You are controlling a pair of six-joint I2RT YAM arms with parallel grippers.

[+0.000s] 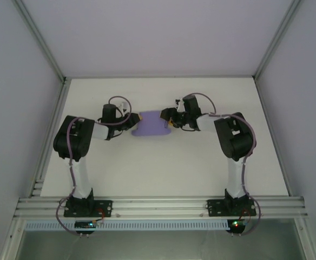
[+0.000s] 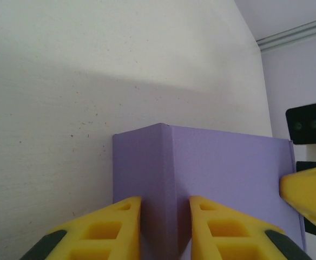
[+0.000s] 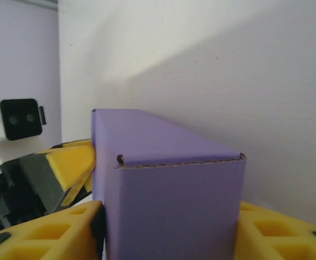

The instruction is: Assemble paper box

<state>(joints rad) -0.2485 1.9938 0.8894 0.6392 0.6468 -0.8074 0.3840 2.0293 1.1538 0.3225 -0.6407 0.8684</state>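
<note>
The paper box (image 1: 150, 124), lavender card only partly folded, with a flap still spread out along its near side, lies on the white table (image 1: 163, 168) a little toward 11 o'clock of its middle, and I have it between my two hands. My left gripper (image 1: 135, 119) meets it at its 9 o'clock end; in my left wrist view my yellow fingers (image 2: 112, 227) are partly open in front of a folded corner of the card, so I am not pinching it. My right gripper (image 1: 168, 120) comes in at the box's 3 o'clock end; in my right wrist view the end wall of the box stands between my fingers (image 3: 277, 233) and touches both, so I grip it there. My left arm (image 1: 74, 138) rises from its base, bends at an elbow out toward 9 o'clock, and its forearm points toward 3 o'clock. My right arm (image 1: 234, 135) mirrors it, elbow out toward 3 o'clock, forearm pointing toward 9 o'clock.
</note>
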